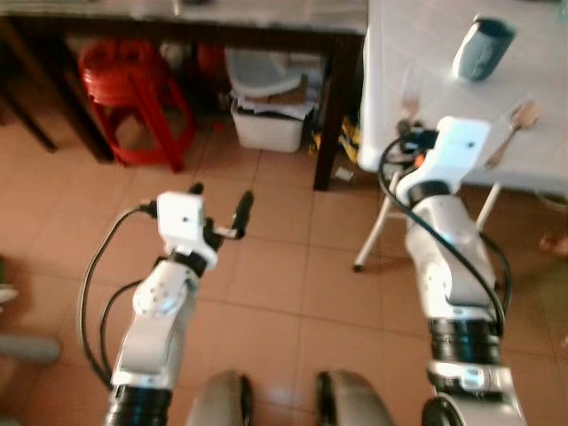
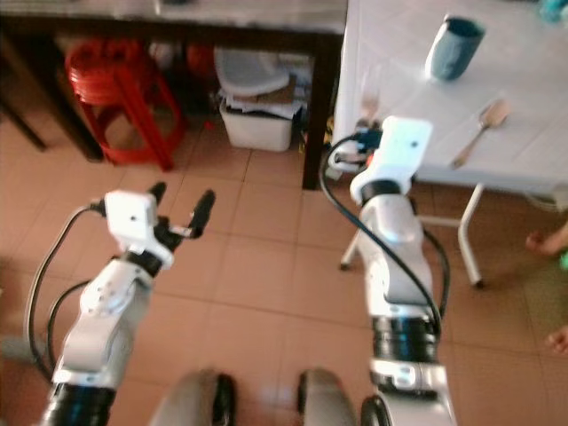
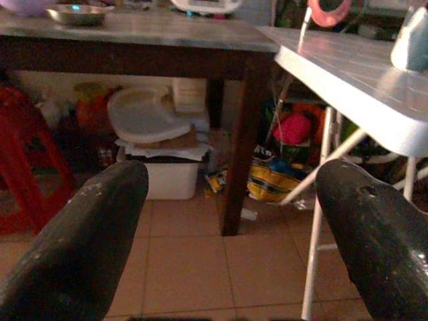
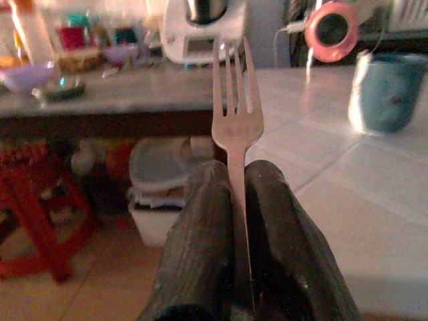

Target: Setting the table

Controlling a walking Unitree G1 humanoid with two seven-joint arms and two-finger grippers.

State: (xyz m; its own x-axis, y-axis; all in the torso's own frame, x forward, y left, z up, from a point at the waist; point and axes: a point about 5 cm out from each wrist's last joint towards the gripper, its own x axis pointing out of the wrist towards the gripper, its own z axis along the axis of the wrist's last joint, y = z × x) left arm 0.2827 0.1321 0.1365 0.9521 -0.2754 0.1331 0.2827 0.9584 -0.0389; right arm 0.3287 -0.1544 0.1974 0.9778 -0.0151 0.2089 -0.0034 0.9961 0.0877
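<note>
Black rubbery fingers of my right gripper (image 4: 237, 200) are pinched tight on a silver metal fork (image 4: 235, 114), tines upward, at the near edge of the white tiled table (image 1: 426, 53). Farther along that top I see a blue-grey ceramic cup (image 1: 482, 48) and a metal spoon (image 1: 513, 126) (both well apart from the fork). My left gripper (image 1: 219, 209) hovers spread wide over the terracotta floor tiles (image 1: 275, 257).
</note>
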